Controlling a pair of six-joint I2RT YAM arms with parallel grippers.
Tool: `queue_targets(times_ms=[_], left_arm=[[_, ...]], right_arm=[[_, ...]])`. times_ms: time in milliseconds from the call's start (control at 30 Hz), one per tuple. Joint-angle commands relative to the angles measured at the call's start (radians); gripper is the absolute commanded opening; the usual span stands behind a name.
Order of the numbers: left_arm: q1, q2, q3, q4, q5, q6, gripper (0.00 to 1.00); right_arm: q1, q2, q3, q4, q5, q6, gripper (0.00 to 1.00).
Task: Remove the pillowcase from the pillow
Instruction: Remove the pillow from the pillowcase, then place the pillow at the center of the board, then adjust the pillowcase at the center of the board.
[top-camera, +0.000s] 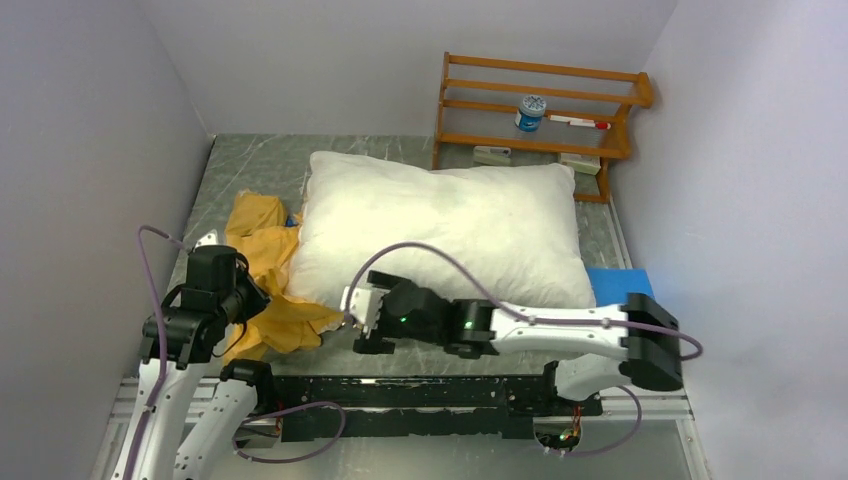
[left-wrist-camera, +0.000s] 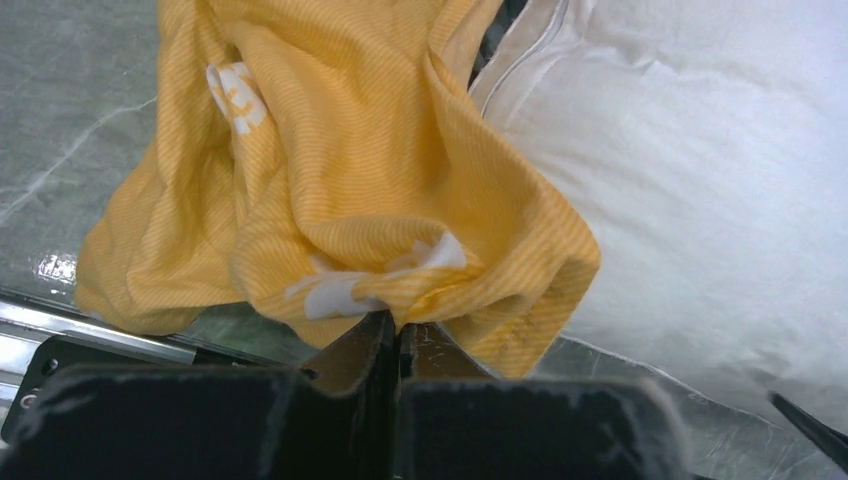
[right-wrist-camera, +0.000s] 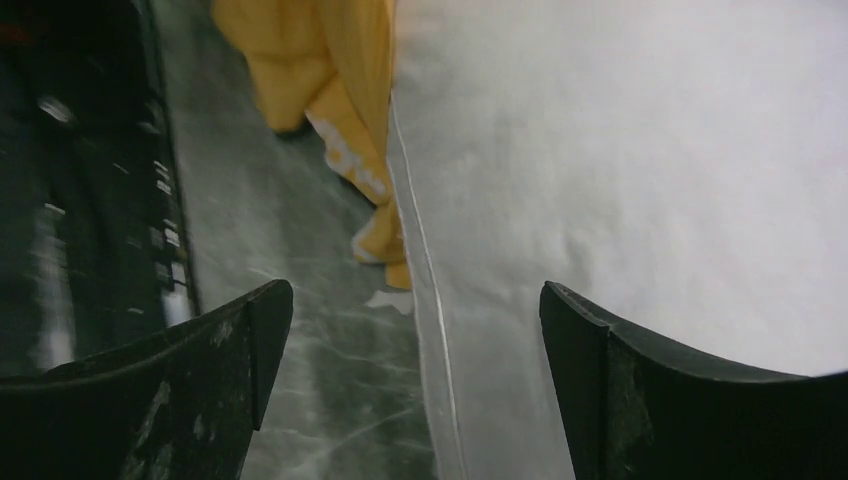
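Left tool (left-wrist-camera: 398, 328) pinching crumpled yellow-orange pillowcase (left-wrist-camera: 340, 170); right tool (right-wrist-camera: 410, 305) spread beside plump white pillow (top-camera: 450, 225).

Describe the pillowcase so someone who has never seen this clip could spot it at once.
Find the big white pillow across the middle of the table; the pillowcase is the crumpled heap at its left end, with the left gripper shut on a fold. It is the only yellow-orange fabric, white-lettered, unlike the flat blue pad by the pillow's right corner.

you have on the bench (top-camera: 250, 160) one pillow (top-camera: 440, 225), one pillowcase (top-camera: 262, 245), one wooden rack (top-camera: 545, 68), one blue pad (top-camera: 620, 283); two hands: left hand (top-camera: 260, 299), right hand (top-camera: 352, 318).
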Motion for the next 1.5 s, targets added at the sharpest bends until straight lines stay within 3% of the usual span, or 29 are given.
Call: queue_targets(times_ms=[0,100,133,200,300,333,433,500,567,667,733,800,967,1100,1267,1433,1467], left_arm=[[0.001,0.007,-0.017,0.062,0.018,0.029,0.05],[0.001,0.009,-0.027,0.069,0.028,0.032,0.05],[0.001,0.007,-0.028,0.066,0.028,0.033,0.05],[0.000,0.005,-0.029,0.063,0.016,0.038,0.05],[0.001,0.010,-0.029,0.071,0.002,0.045,0.05],[0.001,0.016,-0.026,0.074,-0.001,0.047,0.05],[0.001,0.036,-0.008,0.080,-0.027,0.057,0.05],[0.001,0.045,-0.001,0.082,-0.052,0.062,0.08],[0.001,0.048,-0.006,0.101,-0.061,0.073,0.13],[0.001,0.063,-0.050,0.195,0.037,0.122,0.42],[0.001,0.113,-0.094,0.285,0.143,0.154,0.58],[0.001,0.210,-0.117,0.358,0.238,0.180,0.59],[0.000,0.450,-0.098,0.560,0.319,0.196,0.80],[-0.033,0.632,-0.135,0.744,0.424,0.132,0.83],[-0.138,0.758,-0.146,0.857,0.334,0.040,0.97],[-0.272,0.807,-0.155,0.839,0.100,-0.022,0.97],[-0.301,0.831,-0.158,0.835,0.043,-0.030,0.92]], right_arm=[[0.047,0.153,-0.031,0.151,0.321,-0.270,0.98],[0.027,0.282,-0.123,0.498,0.643,-0.420,0.98],[0.011,0.317,-0.131,0.573,0.711,-0.480,0.92],[-0.023,0.358,-0.123,0.692,0.797,-0.539,0.69],[-0.050,0.330,-0.106,0.775,0.839,-0.487,0.08],[-0.049,0.301,-0.100,0.773,0.840,-0.460,0.00],[-0.058,0.187,-0.015,0.630,0.861,-0.260,0.00],[-0.100,0.127,0.086,0.425,0.865,-0.065,0.00],[-0.172,0.077,0.186,0.198,0.767,0.144,0.00],[-0.248,0.031,0.260,0.026,0.577,0.333,0.00],[-0.268,0.023,0.279,-0.030,0.523,0.400,0.00],[-0.278,0.030,0.294,-0.072,0.522,0.447,0.00],[-0.371,0.075,0.368,-0.221,0.485,0.620,0.00],[-0.419,0.070,0.372,-0.240,0.418,0.693,0.00],[-0.453,0.064,0.372,-0.266,0.391,0.755,0.00],[-0.488,0.063,0.374,-0.279,0.336,0.793,0.00],[-0.490,0.063,0.371,-0.275,0.332,0.798,0.00]])
